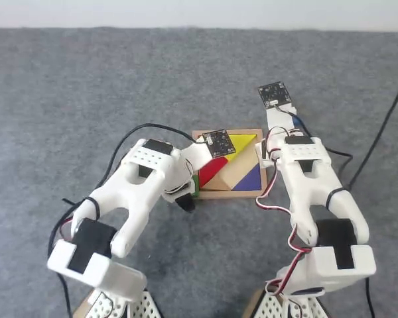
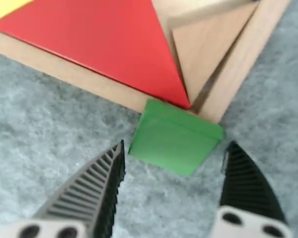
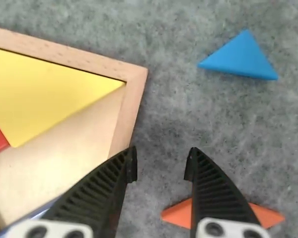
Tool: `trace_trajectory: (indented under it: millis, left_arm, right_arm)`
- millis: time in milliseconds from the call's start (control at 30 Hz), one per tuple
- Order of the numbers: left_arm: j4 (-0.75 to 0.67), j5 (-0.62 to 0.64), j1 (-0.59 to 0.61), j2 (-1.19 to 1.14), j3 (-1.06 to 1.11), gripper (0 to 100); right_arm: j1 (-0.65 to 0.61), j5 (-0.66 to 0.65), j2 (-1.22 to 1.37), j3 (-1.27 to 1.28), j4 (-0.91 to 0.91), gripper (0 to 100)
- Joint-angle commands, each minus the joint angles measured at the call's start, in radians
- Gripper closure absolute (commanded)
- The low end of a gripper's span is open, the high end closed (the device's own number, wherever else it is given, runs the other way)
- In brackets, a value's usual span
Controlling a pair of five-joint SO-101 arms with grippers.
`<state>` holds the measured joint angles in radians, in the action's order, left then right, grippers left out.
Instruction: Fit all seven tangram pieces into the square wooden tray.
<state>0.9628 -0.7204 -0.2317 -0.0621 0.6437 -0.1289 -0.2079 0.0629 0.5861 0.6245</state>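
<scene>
The square wooden tray [image 1: 229,193] lies between the two arms and holds a yellow triangle [image 1: 243,142], a red triangle [image 1: 209,173], a dark blue piece [image 1: 251,177] and a plain wood piece [image 1: 236,165]. A green piece [image 2: 174,141] lies on the carpet just outside the tray's corner [image 2: 208,106], touching the rim. My left gripper [image 2: 176,148] stands open with one finger on each side of the green piece. My right gripper [image 3: 161,153] is open over the carpet beside another tray corner [image 3: 132,94], holding nothing. A light blue triangle [image 3: 239,57] and an orange parallelogram [image 3: 223,216] lie on the carpet near it.
Grey carpet [image 1: 86,99] covers the whole table. Black and coloured cables [image 1: 375,142] trail from both arms. The wall edge runs along the far side.
</scene>
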Motion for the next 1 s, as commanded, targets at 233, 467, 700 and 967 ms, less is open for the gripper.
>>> trace_trajectory:
  millis: [233,467,700,967]
  left_arm:
    - [0.011,-0.137,-0.044,-0.002,-0.056,71]
    - [0.015,-0.143,-0.028,-0.005,-0.079,71]
    - [0.011,-0.144,-0.074,-0.005,-0.050,77]
    - [0.011,-0.144,-0.068,-0.005,-0.048,77]
  right_arm:
    - [-0.005,-0.005,-0.007,-0.055,-0.012,83.3]
    - [-0.005,-0.005,-0.007,-0.055,-0.012,83.3]
    - [-0.005,-0.005,-0.007,-0.055,-0.012,83.3]
    - [-0.002,-0.005,-0.008,-0.055,-0.010,83.3]
